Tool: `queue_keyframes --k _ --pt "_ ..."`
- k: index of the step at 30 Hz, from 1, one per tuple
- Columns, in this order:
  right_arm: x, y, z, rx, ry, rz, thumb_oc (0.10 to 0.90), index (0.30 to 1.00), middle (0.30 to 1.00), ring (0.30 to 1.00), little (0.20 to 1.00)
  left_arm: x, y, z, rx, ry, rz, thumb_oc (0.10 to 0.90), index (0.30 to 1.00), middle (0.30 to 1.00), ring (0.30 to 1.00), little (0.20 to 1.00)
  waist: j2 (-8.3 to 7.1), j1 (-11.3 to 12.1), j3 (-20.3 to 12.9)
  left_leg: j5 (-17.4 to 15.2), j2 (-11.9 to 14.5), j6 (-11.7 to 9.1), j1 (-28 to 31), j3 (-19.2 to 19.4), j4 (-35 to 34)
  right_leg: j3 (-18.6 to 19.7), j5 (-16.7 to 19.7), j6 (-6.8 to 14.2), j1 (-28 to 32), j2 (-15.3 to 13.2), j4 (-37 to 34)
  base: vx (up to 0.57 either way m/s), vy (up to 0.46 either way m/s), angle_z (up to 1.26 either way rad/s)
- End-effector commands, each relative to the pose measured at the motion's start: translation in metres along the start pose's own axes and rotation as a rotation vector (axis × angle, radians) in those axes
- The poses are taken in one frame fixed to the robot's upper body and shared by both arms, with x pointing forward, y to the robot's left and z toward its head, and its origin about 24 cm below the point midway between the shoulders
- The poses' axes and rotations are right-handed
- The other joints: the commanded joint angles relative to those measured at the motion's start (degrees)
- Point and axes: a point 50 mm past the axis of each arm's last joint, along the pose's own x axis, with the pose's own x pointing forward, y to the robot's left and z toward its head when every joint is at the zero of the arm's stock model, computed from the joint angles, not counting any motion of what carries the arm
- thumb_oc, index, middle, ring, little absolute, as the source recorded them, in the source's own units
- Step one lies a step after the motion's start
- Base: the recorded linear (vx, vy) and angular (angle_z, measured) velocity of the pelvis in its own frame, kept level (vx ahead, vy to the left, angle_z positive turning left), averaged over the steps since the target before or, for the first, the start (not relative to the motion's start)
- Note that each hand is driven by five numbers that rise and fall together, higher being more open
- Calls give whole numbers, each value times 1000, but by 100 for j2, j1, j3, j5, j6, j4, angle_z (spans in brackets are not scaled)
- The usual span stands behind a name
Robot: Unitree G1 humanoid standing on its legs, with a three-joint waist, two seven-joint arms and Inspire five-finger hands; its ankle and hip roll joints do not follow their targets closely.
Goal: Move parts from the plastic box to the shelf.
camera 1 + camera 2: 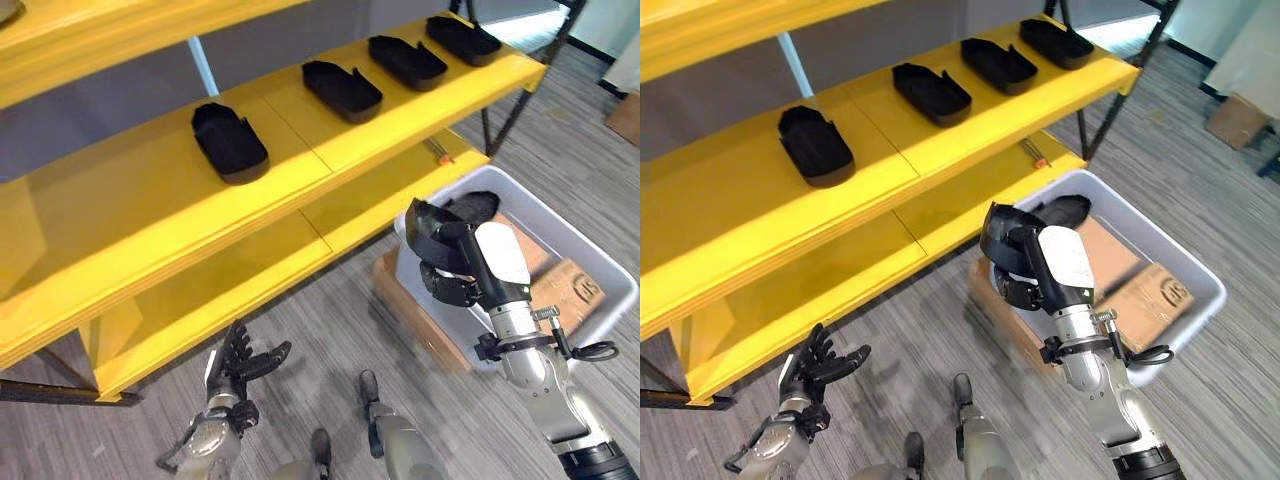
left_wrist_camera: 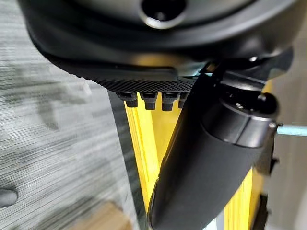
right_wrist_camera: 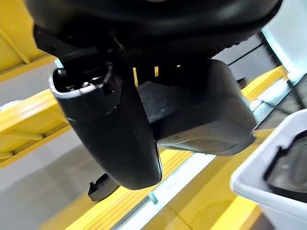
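Nearest the camera, the left robot hand (image 1: 240, 362) hung low over the grey wood-grain floor (image 1: 330, 320), its dark fingers spread and relaxed, grasping nothing. Its own wrist view looked past a ribbed black palm edge and a smooth rounded thumb toward the yellow edge of the shelf.

Further out, the right robot hand (image 1: 1025, 262) was raised beside the near corner of the plastic box (image 1: 1200, 300), fingers curled round a black part (image 1: 1002, 232), a matt, moulded shell with a rounded end. The right wrist view showed what the head views could not: the part's slightly grainy underside pressed against the palm, with the thumb wrapped across it.

The plastic box was pale grey, smooth-walled and rectangular, resting on the floor. Inside lay another black part (image 1: 472, 205) at the far end and a flat brown cardboard piece (image 1: 1155, 295) carrying a dark printed mark too small to read. A brown cardboard carton (image 1: 415, 310) sat against the box's near side.

Beyond stood the shelf (image 1: 150, 250), glossy yellow boards on dark metal legs. Four black parts lay in a row on its middle board: the nearest part (image 1: 229, 141), then a second (image 1: 341, 90), a third (image 1: 407, 62) and a fourth (image 1: 463, 40), all long shallow trays with open tops.
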Motion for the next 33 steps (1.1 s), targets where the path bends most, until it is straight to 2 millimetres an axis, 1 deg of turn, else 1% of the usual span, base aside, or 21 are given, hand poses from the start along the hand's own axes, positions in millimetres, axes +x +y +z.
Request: queue_keyframes --k 1,2,5,10,14,16,17,18,19,20,21,22,23,24,25,27,28,29,30,32,33 --pt "29 -61 39 -37 -267 -287 400 300 300 300 300 3 -9 38 26 -191 -83 900 1000 1000 1000 1000 62 -26 -541 -188 333 55 -20 269 -13 41 -838 403 -124 226 600 230 -225 49" --pt "29 -62 39 -36 -272 -290 400 300 300 300 300 1 -10 34 11 -178 -82 900 1000 1000 1000 1000 84 13 -619 -195 403 -9 -6 233 -5 -116 -921 350 4 230 560 106 -108 23" --pt "29 -64 40 -34 -281 -292 400 300 300 300 300 -1 -11 31 4 -166 -84 900 1000 1000 1000 1000 127 26 -686 -187 455 -38 29 158 -14 -300 -982 308 125 221 544 142 -141 42" --pt "29 -67 43 -28 -298 -307 400 300 300 300 300 0 -14 31 -9 -161 -81 900 1000 1000 1000 1000 163 87 -773 -136 681 -220 122 14 -8 -644 -1282 188 319 237 666 119 -152 37" --pt "29 -68 44 -31 -307 -308 400 300 300 300 300 0 -16 31 -16 -162 -84 900 1000 1000 1000 1000 169 77 -770 -141 777 -300 62 -28 183 -724 -1407 103 395 281 703 60 -127 28" --pt "30 -72 47 -29 -330 -316 400 300 300 300 300 0 -17 31 -24 -161 -92 900 1000 1000 1000 1000 139 108 -691 26 760 -449 -203 4 776 -768 -1446 9 546 263 634 -27 -117 21" --pt "32 -77 47 -36 -341 -337 400 300 300 300 300 2 -21 34 -25 -171 -107 900 1000 1000 1000 1000 56 150 -489 215 672 -552 -776 32 1643 -896 -1416 -71 635 141 584 -85 -110 36" --pt "32 -77 47 -36 -341 -338 400 300 300 300 300 3 -21 35 -25 -172 -108 900 1000 1000 1000 1000 56 135 -491 203 666 -551 -822 13 1697 -912 -1414 -70 622 135 585 -118 -125 65" --pt "34 -81 48 -52 -348 -357 400 300 300 300 300 4 -21 36 -20 -172 -116 900 1000 1000 1000 1000 -12 119 -433 234 785 -505 -1072 304 1896 -1084 -1412 -90 626 26 583 -36 -57 67" --pt "34 -81 48 -52 -348 -357 400 300 300 300 300 4 -21 36 -20 -172 -116 900 1000 1000 1000 1000 -14 117 -437 235 782 -503 -1081 304 1899 -1086 -1412 -90 618 23 583 -3 -64 66" --pt "34 -84 46 -70 -337 -378 400 300 300 300 300 4 -22 36 -25 -166 -118 900 1000 1000 1000 1000 -77 58 -464 441 1428 -508 -1094 749 1461 -1210 -1442 -49 673 -104 558 32 -11 47" --pt "34 -84 46 -70 -337 -378 400 300 300 300 300 4 -21 35 -25 -165 -118 900 1000 1000 1000 1000 -79 61 -468 466 1428 -516 -1061 758 1403 -1208 -1445 -53 678 -99 554 65 22 73" --pt "33 -86 44 -79 -325 -396 400 300 300 300 300 3 -21 34 -16 -161 -124 900 1000 1000 1000 1000 -63 60 -488 911 1871 -658 -1050 808 834 -1265 -1545 -14 717 -122 555 74 49 74" --pt "32 -87 43 -77 -318 -403 400 300 300 300 300 3 -21 34 -11 -160 -120 900 1000 1000 1000 1000 -36 41 -527 1257 2142 -763 -1049 804 410 -1293 -1637 -2 704 -121 613 68 52 72" --pt "32 -87 43 -77 -318 -403 400 300 300 300 300 3 -21 34 -12 -160 -120 900 1000 1000 1000 1000 -35 40 -530 1277 2142 -767 -1033 808 376 -1294 -1641 -5 701 -119 618 66 52 42" --pt "29 -88 39 -87 -297 -413 400 300 300 300 300 3 -21 34 -2 -158 -119 900 1000 1000 1000 1000 59 -19 -561 1803 2564 -932 -987 1145 -162 -1405 -1801 42 703 -145 753 90 149 31" --pt "25 -91 33 -119 -268 -422 400 300 300 300 300 4 -22 34 5 -153 -124 900 1000 1000 1000 1000 186 -69 -544 2140 2758 -1118 -1073 1529 -428 -1527 -1902 95 718 -233 917 113 231 47" --pt "22 -91 32 -128 -260 -415 400 300 300 300 300 4 -21 34 -1 -154 -125 900 1000 1000 1000 1000 259 -63 -565 1991 2785 -1129 -973 1541 -454 -1530 -1980 108 700 -242 1045 82 185 61" --pt "21 -91 32 -129 -260 -415 400 300 300 300 300 4 -21 33 -1 -153 -125 900 1000 1000 1000 1000 262 -51 -566 1985 2789 -1130 -963 1552 -454 -1521 -1987 107 695 -239 1057 71 116 34" --pt "19 -89 31 -139 -252 -409 400 300 300 300 300 2 -20 31 -1 -148 -119 900 1000 1000 1000 1000 408 -24 -640 1833 2784 -1183 -958 1458 -454 -1453 -2002 158 697 -230 1080 100 186 -38" --pt "17 -89 29 -142 -243 -410 400 300 300 300 300 1 -20 31 -3 -152 -122 900 1000 1000 1000 1000 450 -11 -667 1821 2753 -1202 -938 1508 -454 -1469 -2003 171 727 -267 1055 123 220 -40"
